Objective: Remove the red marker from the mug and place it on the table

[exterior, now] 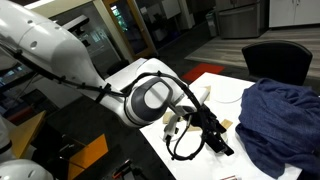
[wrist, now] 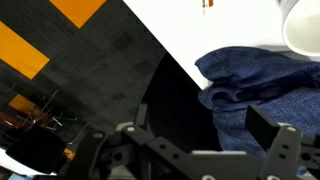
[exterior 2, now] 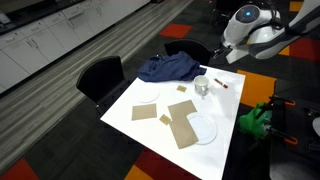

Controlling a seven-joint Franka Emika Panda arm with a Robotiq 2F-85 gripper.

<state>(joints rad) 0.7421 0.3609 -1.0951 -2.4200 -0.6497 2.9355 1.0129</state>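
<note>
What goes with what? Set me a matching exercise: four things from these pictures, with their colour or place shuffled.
Things:
1 red marker
2 mug
3 cloth
4 chair

Descriptions:
A blue, crumpled at one end of the table
B black, on the floor beside the table
C white, upright on the table
D lying flat on the table, next to the mug

Pairs: 1-D, 2-C, 3-A, 4-B

This looks like an office common room: grey carpet tiles [exterior 2: 120, 35] with orange and red patches, black office chairs [exterior 2: 100, 75] at a white worktop [exterior 2: 225, 110], white cabinets [exterior 2: 45, 35] along the wall, and glass-panelled partitions [exterior: 115, 30].
</note>
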